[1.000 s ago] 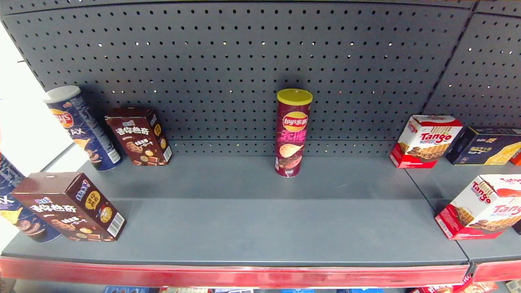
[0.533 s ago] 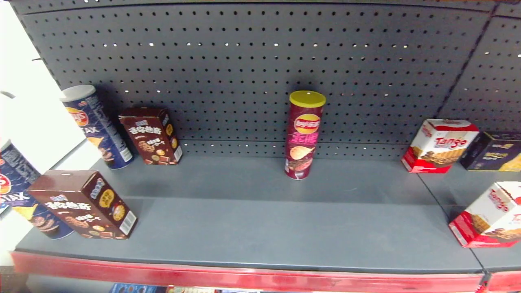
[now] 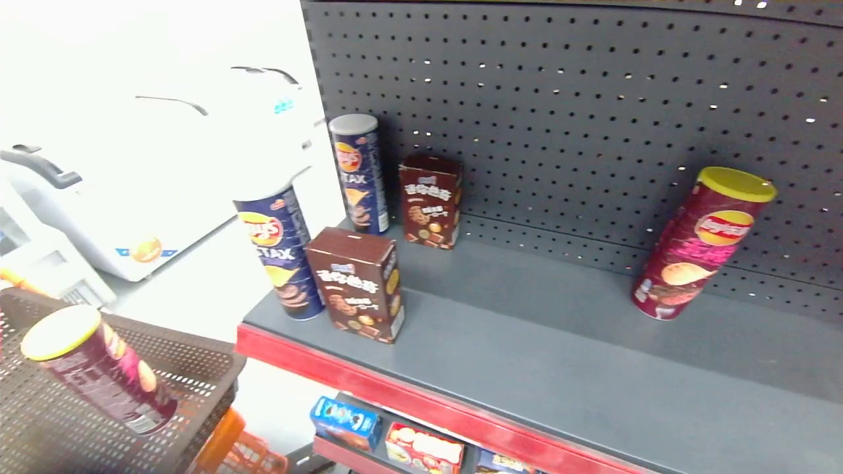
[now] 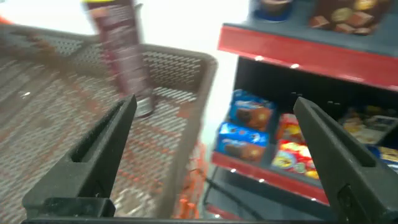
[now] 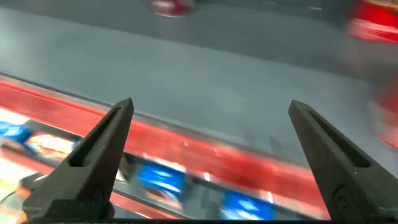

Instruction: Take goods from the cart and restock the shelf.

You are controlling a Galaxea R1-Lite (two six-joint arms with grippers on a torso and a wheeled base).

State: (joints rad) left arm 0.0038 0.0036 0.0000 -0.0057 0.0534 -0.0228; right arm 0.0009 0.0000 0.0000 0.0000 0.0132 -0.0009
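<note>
A maroon chip can with a yellow lid (image 3: 99,368) stands upright in the dark mesh cart basket (image 3: 204,368) at the lower left. A matching can (image 3: 701,253) stands on the grey shelf (image 3: 560,368) against the pegboard. My left gripper (image 4: 214,102) hangs open over the basket's edge (image 4: 186,59), with the can (image 4: 121,56) standing a little beyond its fingers. My right gripper (image 5: 211,107) is open and empty in front of the shelf's red front edge (image 5: 186,140), with a can's base (image 5: 169,6) far behind.
Two blue chip cans (image 3: 359,174) (image 3: 280,253) and two brown biscuit boxes (image 3: 431,201) (image 3: 359,283) stand at the shelf's left end. A white appliance (image 3: 132,197) sits left of the shelf. Snack packs (image 3: 346,421) fill the lower shelf.
The head camera has swung to the left, so the whole picture shifted right. The cart basket with its can has come into view; the wafer boxes have gone out.
</note>
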